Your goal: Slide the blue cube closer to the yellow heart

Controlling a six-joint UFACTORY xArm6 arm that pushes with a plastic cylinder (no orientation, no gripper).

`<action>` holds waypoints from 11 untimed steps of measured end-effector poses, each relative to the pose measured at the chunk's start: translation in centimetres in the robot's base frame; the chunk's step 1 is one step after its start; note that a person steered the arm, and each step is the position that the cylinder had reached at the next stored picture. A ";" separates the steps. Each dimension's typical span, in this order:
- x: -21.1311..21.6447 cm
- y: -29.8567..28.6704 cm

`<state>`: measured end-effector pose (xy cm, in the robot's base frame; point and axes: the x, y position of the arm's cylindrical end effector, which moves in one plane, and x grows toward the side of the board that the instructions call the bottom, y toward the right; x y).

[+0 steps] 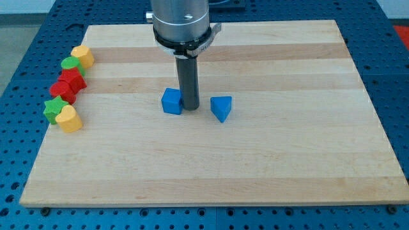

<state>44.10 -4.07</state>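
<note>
The blue cube (171,101) sits near the middle of the wooden board. My tip (189,107) stands right against the cube's right side, between it and a blue triangular block (221,108). The yellow heart (69,119) lies at the view's left edge of the board, at the bottom of a column of blocks, well to the left of the cube.
The left-edge column holds a green star (55,108), a red block (64,91), a second red block (74,79), a green block (70,64) and a yellow block (83,55). The board (255,166) lies on a blue perforated table.
</note>
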 end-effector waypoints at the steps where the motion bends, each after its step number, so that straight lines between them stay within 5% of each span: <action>1: -2.3 1.1; 2: -2.7 -1.1; 4: 3.1 -10.7; 7: 4.0 -6.1; 11: 7.9 -20.1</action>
